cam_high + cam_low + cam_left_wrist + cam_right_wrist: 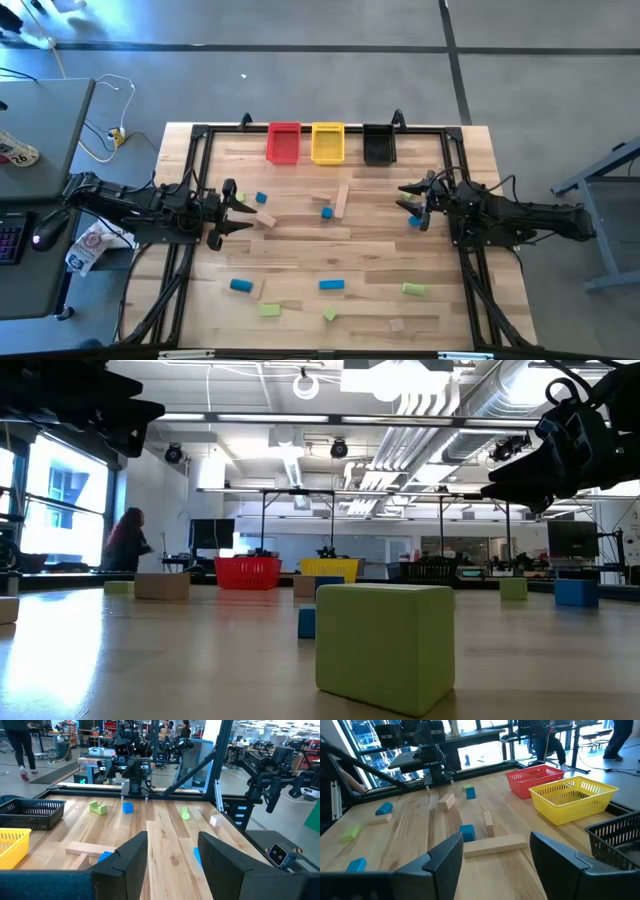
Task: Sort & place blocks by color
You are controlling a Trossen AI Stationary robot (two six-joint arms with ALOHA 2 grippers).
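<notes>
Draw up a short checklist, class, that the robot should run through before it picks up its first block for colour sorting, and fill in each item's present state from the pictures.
1. Left gripper open and holding nothing: ok.
2. Right gripper open and holding nothing: ok.
3. Red bin, yellow bin and black bin in a row at the table's far edge: ok.
4. Bins free of blocks: ok in the high view.
5. A block within easy reach: ok; a blue block lies beside the right gripper.
6. Which colour belongs in which bin: cannot tell.
</notes>
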